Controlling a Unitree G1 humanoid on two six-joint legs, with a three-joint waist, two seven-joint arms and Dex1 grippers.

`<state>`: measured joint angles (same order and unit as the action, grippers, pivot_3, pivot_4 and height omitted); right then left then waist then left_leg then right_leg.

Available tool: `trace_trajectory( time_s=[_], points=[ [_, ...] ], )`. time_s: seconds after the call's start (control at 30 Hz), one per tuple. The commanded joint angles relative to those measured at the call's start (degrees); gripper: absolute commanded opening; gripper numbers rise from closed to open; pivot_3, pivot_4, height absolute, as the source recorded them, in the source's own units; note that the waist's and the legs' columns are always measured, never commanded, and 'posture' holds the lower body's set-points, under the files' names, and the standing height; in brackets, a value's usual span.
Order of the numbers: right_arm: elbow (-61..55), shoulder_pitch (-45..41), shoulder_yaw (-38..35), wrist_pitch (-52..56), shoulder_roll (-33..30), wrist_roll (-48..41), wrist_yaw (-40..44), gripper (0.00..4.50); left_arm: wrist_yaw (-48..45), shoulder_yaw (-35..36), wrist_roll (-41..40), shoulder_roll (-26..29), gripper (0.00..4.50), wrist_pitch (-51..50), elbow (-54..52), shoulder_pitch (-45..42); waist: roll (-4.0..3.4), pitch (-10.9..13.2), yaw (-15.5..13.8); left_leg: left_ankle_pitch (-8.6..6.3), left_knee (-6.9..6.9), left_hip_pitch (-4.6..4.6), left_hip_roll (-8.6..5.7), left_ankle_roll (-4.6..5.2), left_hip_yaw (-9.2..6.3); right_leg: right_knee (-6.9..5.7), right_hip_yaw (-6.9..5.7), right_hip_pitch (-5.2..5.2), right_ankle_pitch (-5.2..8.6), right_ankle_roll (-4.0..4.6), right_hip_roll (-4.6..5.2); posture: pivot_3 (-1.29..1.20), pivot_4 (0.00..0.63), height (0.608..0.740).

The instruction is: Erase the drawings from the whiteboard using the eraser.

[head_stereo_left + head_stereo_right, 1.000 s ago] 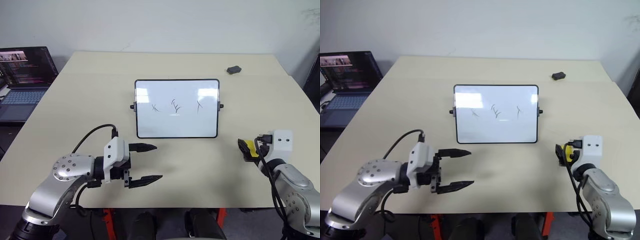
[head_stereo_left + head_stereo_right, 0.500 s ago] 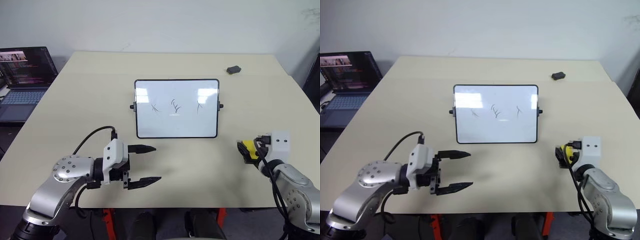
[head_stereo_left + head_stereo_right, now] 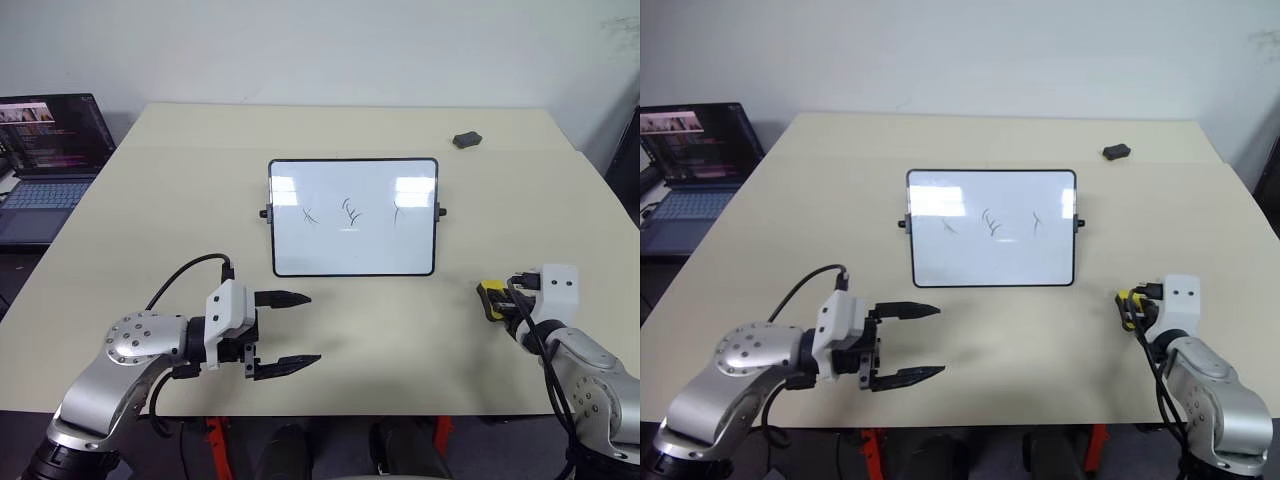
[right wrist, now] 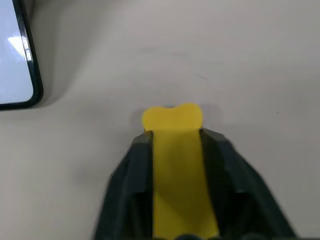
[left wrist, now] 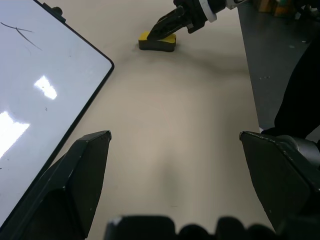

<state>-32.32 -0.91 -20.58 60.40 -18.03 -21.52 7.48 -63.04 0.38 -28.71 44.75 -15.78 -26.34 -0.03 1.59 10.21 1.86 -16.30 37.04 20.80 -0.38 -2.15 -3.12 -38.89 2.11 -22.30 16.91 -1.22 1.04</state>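
Pinching the eraser (image 4: 172, 150) between its two black fingers, the right gripper (image 4: 172, 145) is sitting low over the tabletop (image 3: 400, 330) at the robot's right, clamped onto the yellow foam so firmly that the free end is bulging out past the fingertips. In the left wrist view the eraser (image 5: 157, 41) is lying flat on the tabletop, dark underside down, with the right gripper (image 5: 167, 25) closing on it from above at a slant. From the head camera, the eraser (image 3: 492, 298) is showing as a small yellow block just ahead of the right wrist, near the whiteboard's lower right corner but apart from it.

The whiteboard (image 3: 353, 216) is standing in the middle of the tabletop, its thin black frame and side knobs visible, glare patches shining on its glossy face. The drawings (image 3: 351, 212) are sitting in a row across its middle: an x-like mark at the left, a squiggle in the centre, a Y-like mark at the right, all unwiped.

The left gripper (image 3: 288, 329) is hovering over the near left part of the tabletop, pointing toward the robot's right, its fingers standing wide apart and holding nothing.

A small dark grey lump (image 3: 467, 140) is resting near the far right edge, well apart from the whiteboard. A laptop (image 3: 45, 150) is standing open off the left side.
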Motion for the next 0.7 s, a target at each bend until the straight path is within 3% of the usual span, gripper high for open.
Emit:
trace_trajectory(
  time_s=[0.03, 0.3, 0.4, 0.57, 0.7],
  points=[
    [-0.2, 0.1, 0.7, -0.4, -0.5, -0.2, 0.6, 0.13, 0.1, 0.5, 0.1, -0.4, 4.5, 1.1, -0.5, 0.5, 0.0, 0.0, 0.0, 0.0, 0.0, 0.0, 0.0, 0.0, 0.0, 0.0, 0.0, 0.0, 0.0, 0.0, 0.0, 0.0, 0.15, 0.74],
    [-1.4, -0.9, -0.8, -2.6, -0.5, -0.4, 0.4, 0.04, 0.4, 0.7, 0.4, -0.7, 4.5, 1.4, -0.6, 1.4, 0.0, 0.0, 0.0, 0.0, 0.0, 0.0, 0.01, 0.0, 0.0, 0.0, 0.0, 0.0, 0.0, 0.0, -0.01, 0.0, 0.15, 0.74],
    [-1.9, -1.2, -1.1, -2.5, -0.9, -0.9, 0.8, 0.61, 0.5, 0.7, 0.6, -0.8, 4.5, 1.3, -0.7, 1.4, 0.0, 0.0, 0.0, 0.0, 0.0, 0.01, 0.0, 0.0, 0.0, 0.0, 0.0, 0.0, 0.0, 0.0, -0.01, 0.0, 0.15, 0.74],
    [-3.6, -1.4, -0.2, 1.4, -1.0, -1.9, 0.7, 2.31, 0.6, 0.6, 0.6, -0.8, 4.5, 1.2, -0.7, 1.3, 0.0, 0.0, 0.0, 0.0, 0.0, 0.01, 0.0, 0.0, 0.0, 0.0, 0.0, 0.0, 0.0, 0.0, 0.0, 0.0, 0.15, 0.74],
    [-2.8, -1.7, 1.1, 1.0, -0.4, -1.2, 0.2, 2.31, 0.7, 0.2, 0.6, -1.0, 4.5, 1.0, -0.5, 0.5, 0.0, 0.0, 0.0, 0.0, 0.0, 0.01, 0.01, 0.0, -0.01, 0.0, -0.02, 0.0, 0.0, 0.0, -0.01, 0.0, 0.15, 0.74]
  ],
)
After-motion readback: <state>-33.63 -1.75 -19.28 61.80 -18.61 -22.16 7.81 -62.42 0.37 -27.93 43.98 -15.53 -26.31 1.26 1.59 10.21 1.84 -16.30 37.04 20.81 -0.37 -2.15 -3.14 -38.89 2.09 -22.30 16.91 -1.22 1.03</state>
